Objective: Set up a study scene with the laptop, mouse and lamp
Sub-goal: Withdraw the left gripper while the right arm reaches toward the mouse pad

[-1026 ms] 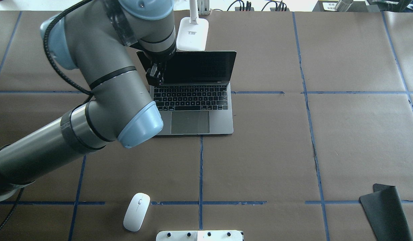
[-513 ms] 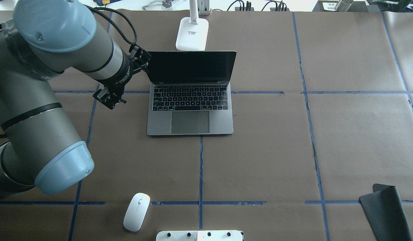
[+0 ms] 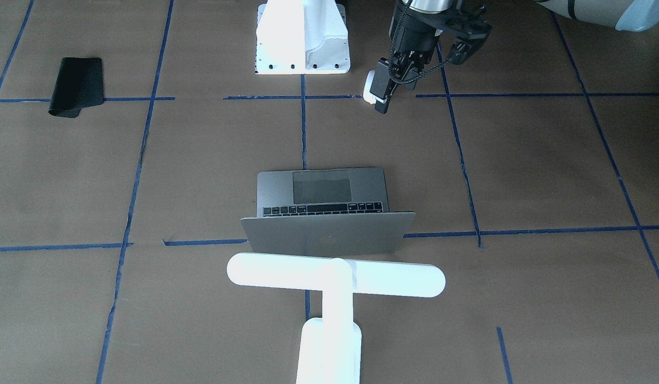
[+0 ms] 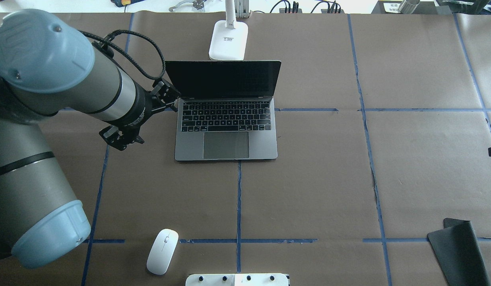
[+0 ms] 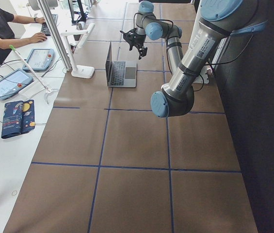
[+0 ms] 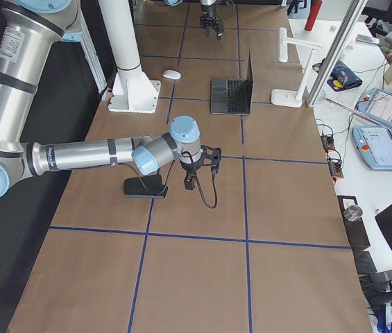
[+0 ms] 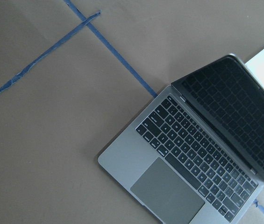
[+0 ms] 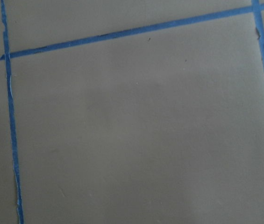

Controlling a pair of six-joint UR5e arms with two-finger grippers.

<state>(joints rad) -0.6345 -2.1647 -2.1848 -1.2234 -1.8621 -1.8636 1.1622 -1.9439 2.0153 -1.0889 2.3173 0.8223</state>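
The grey laptop [image 4: 225, 135] stands open mid-table, dark screen facing me; it also shows in the front view [image 3: 321, 186] and the left wrist view [image 7: 169, 186]. The white T-shaped lamp [image 3: 334, 280] stands just behind its lid, base [image 4: 228, 41] at the far edge. The white mouse [image 4: 162, 251] lies near my base; in the front view the mouse [image 3: 367, 92] is half hidden by my left wrist. My left gripper [image 4: 120, 139] hangs in the air left of the laptop, seemingly open and empty. My right gripper [image 6: 197, 173] hovers near the black mat; it is open and empty.
A black flexible mat [image 4: 460, 250] lies curled at the near right, also in the front view [image 3: 76, 85]. The white bolted pedestal [image 3: 302, 37] stands at my base. Blue tape lines cross the brown table cover. An operator sits beyond the far edge.
My left arm has swung off the laptop's lid, leftward and back toward my base. The laptop stays open and still. A tip of the right gripper now shows at the overhead view's right edge.
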